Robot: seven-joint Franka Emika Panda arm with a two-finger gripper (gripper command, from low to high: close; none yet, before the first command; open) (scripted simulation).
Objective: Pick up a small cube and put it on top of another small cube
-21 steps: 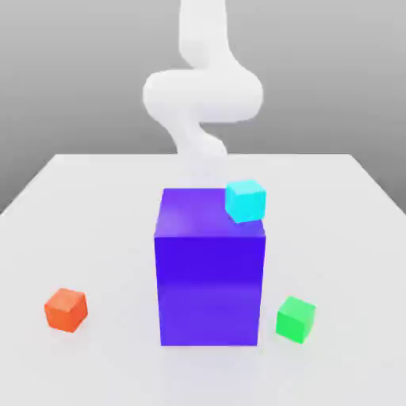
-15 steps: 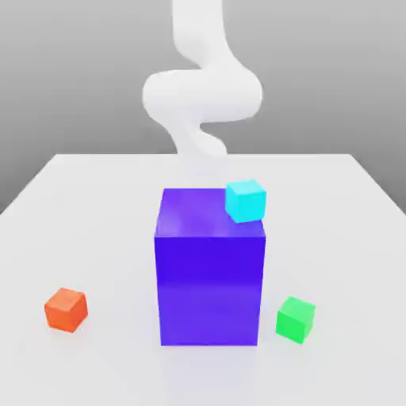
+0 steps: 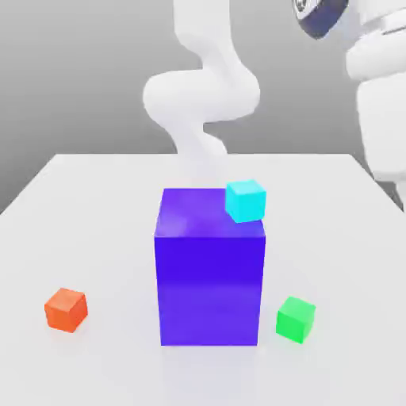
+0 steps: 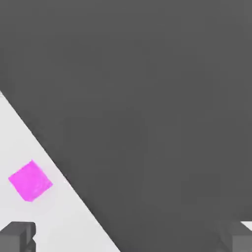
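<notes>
1. The gripper [image 4: 128, 238] has its jaws spread as wide as they go: in the hand view one dark fingertip [image 4: 17, 235] sits in each lower corner, with nothing between them. It holds nothing.

2. Just beyond one fingertip lies the small magenta cube [image 4: 30, 180], resting on the white table [image 4: 19, 142] close to the table's edge. It is off to one side of the gap between the fingers, not centred in it.

3. In the exterior view part of the white arm [image 3: 379, 87] shows high on the exterior view's right, well above everything on the table.

4. The green cube [image 3: 296, 319], the stacking target, sits on the table just beside the big purple block [image 3: 210, 270], on the exterior view's right. A cyan cube [image 3: 245, 200] sits at the block's top back corner, and an orange cube [image 3: 65, 309] lies well apart on the exterior view's left.

5. My judgement: the task is barely begun; the pick is not yet made.

6. Risks from here:
   - Descending without centring first — a finger could land on the magenta cube and knock it over the nearby table edge.
   - At placement, the purple block stands so near the green cube that a wide-open finger may strike it.
   - An off-centre release could tip the magenta cube off the green one.
</notes>
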